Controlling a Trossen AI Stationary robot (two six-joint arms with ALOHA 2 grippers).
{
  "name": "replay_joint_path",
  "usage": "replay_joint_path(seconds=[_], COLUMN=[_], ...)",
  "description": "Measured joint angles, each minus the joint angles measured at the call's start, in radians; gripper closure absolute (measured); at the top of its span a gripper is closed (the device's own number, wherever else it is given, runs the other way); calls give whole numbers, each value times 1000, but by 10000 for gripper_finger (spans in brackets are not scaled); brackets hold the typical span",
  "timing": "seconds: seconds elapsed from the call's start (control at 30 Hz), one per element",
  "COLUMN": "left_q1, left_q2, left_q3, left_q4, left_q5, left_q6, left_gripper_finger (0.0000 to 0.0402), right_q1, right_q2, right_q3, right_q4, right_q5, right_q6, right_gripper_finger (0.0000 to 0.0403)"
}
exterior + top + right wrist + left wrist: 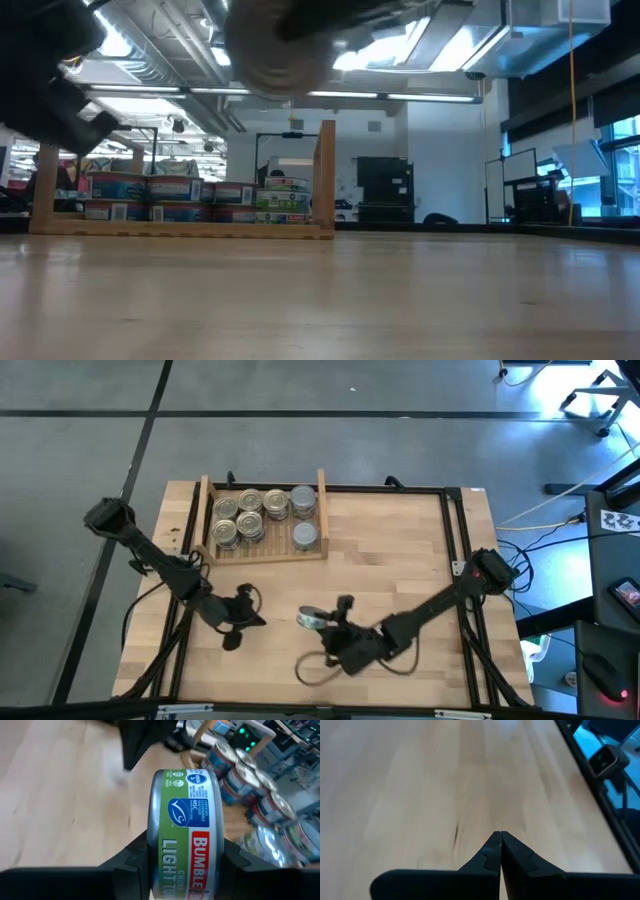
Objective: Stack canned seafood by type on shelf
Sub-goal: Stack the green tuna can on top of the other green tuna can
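Right claw (182,857): clamped on one can (186,832), fingers pressing the two flat ends, green-and-red label wall facing the wrist camera. Can axis therefore runs finger to finger, nearer upright than level, with the tin tilted but closer to flat than on edge. Carried clear of the table (400,560), seen from table height as a blurred round shape overhead. Position from above: near the front-centre of the table, can (312,619) at the claw tip.

Shelf (262,552): well apart, at the far left part of the table, diagonally away from the right claw. Already loaded with stacked cans (250,515); golden tops fill its left and middle, grey tops (303,500) line its right end by the right upright.

Deciding relation: held can is roughly flat but tilted, stored cans sit flat. Likely needs only a slight wrist turn to bring the axis upright before lowering onto a matching stack. Top colour of the held can is grey.

Left claw (500,851): pinched fully together, empty, low over bare table at front left; nearer the shelf but idle.
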State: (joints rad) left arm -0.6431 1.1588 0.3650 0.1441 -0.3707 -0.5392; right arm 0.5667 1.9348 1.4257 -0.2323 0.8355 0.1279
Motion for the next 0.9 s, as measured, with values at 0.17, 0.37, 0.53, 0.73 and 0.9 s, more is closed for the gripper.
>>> replay_joint_path(seconds=[0.17,0.37,0.53,0.73,0.9], left_q1=[-78,-124,-144,-144,-144], left_q2=[-84,-123,-124,-124,-124], left_q3=[-131,-213,-231,-231,-231], left_q4=[2,3,3,8,9], left_q5=[-66,-74,-74,-76,-90], left_q6=[-98,-150,-160,-98,-82], left_gripper_finger=[400,400,400,400,400], right_q1=[-103,-218,-319,-435,-512], right_q2=[51,179,280,308,308], right_q3=[93,342,563,637,638], right_q4=[60,-36,-275,-404,-450], right_q5=[-47,-78,-48,-35,-44], right_q6=[-173,-318,-341,-286,-249], right_gripper_finger=[269,268,268,268,268])
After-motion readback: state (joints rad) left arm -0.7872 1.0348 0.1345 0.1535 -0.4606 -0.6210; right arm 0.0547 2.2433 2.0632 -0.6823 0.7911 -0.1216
